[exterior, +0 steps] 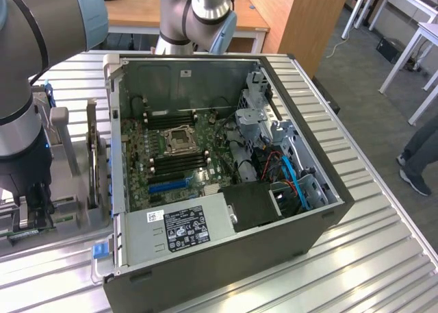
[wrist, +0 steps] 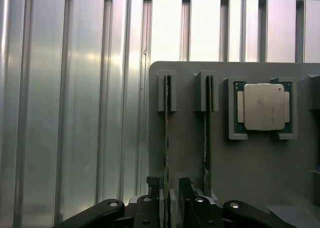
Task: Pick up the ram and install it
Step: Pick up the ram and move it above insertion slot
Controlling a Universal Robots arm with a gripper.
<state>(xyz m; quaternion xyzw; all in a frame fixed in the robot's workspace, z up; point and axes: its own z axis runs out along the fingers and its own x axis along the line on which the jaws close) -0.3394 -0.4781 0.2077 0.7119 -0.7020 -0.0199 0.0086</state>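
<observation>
Barely started on this one, folks. The ram is standing on edge in its grey holder on the bench, off to the exterior view's left of the open computer case. It isn't lifted and it isn't installed.

My end effector is spread wide and holding nothing, with one finger on each side of the stick's near end. I see a sliver of gap on both sides, so I'd say no contact.

The memory slots on the motherboard look empty to me, so the grab, the carry and the seating are all left.

From above the stick is just a thin green edge, straight and upright, with its far end tucked into a notched post. A second stick stands just beside it.
</observation>
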